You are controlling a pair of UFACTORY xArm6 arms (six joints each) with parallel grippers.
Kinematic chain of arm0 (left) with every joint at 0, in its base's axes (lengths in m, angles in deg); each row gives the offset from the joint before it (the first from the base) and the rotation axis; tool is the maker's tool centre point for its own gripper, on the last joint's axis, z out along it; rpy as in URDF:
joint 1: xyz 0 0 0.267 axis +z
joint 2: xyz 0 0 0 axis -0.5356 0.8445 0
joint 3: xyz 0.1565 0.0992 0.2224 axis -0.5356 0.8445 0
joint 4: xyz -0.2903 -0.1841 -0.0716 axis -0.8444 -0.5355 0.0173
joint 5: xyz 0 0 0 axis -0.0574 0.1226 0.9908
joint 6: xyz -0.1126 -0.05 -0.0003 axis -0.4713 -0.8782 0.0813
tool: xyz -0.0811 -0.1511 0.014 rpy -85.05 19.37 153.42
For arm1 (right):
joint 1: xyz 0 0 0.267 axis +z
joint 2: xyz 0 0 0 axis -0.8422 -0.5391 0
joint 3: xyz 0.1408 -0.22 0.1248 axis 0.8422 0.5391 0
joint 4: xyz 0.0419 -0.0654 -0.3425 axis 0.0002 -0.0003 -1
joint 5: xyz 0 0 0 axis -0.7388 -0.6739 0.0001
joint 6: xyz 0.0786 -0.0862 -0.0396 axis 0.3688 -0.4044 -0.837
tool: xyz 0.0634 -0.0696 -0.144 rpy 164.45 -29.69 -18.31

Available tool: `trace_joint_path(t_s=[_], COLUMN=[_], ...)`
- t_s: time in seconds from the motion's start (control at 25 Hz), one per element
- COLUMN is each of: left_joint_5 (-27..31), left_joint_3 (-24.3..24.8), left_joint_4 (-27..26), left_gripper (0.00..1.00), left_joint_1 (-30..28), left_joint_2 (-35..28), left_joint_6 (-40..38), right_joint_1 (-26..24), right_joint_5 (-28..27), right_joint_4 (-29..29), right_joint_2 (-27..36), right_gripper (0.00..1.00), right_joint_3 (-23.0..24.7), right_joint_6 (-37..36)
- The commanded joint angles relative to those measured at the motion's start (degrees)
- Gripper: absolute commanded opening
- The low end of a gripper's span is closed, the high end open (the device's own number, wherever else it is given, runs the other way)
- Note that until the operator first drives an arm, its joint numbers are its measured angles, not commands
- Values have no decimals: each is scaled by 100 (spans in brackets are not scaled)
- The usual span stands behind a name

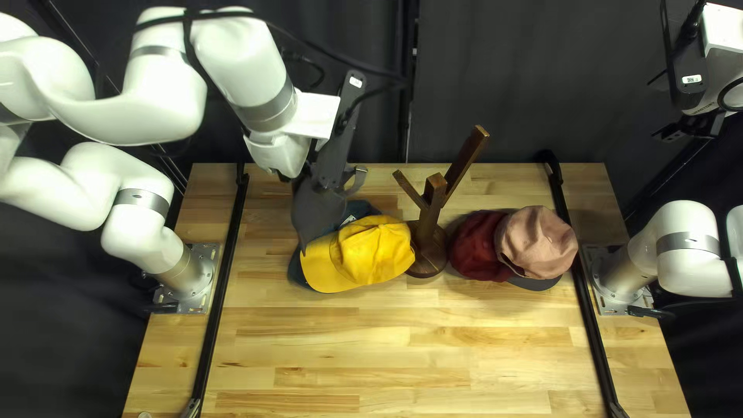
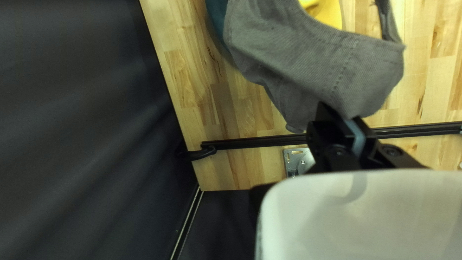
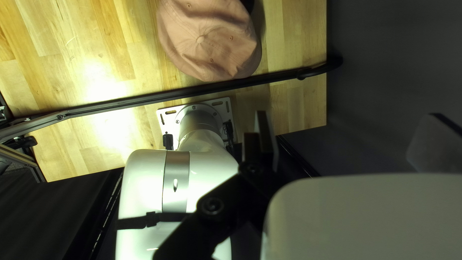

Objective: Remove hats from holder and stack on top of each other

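A grey hat [image 1: 316, 212] hangs from my left gripper [image 1: 328, 183], which is shut on its edge; in the left wrist view the grey hat [image 2: 306, 68] droops ahead of the left gripper [image 2: 339, 122]. Just below it a yellow hat [image 1: 360, 252] lies on a teal hat [image 1: 296, 273], left of the wooden holder [image 1: 432, 215], whose pegs are bare. Right of the holder lie a red hat [image 1: 473, 247] and a pink hat [image 1: 537, 241], the pink one over a dark brim [image 1: 534, 283]. My right gripper [image 3: 346, 144] is open and raised high above its base, with the pink hat [image 3: 209, 39] far below it.
Two black rails [image 1: 223, 278] [image 1: 572, 244] run front to back along the table's sides. My arm bases [image 1: 186, 278] [image 1: 609, 284] are bolted outside them. The wooden tabletop [image 1: 395, 348] stretches bare toward the near edge.
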Motion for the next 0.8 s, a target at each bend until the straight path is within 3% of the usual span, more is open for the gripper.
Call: trace_joint_path(t_s=[0.04, 0.24, 0.52, 0.8], left_joint_5=[-148, -97, 344, 67], left_joint_3=[308, 529, 327, 1040], left_joint_4=[-58, -56, 218, 251], left_gripper=[0, 0, 0, 0], left_joint_1=[42, 134, 157, 414], left_joint_2=[-138, -336, -44, -347], left_joint_6=[20, 133, 194, 141], right_joint_1=[0, 0, 0, 0], right_joint_5=[0, 0, 0, 0], right_joint_4=[0, 0, 0, 0], right_joint_2=[0, 0, 0, 0], right_gripper=[100, 100, 100, 100], right_joint_3=[0, 0, 0, 0], right_joint_6=[0, 0, 0, 0])
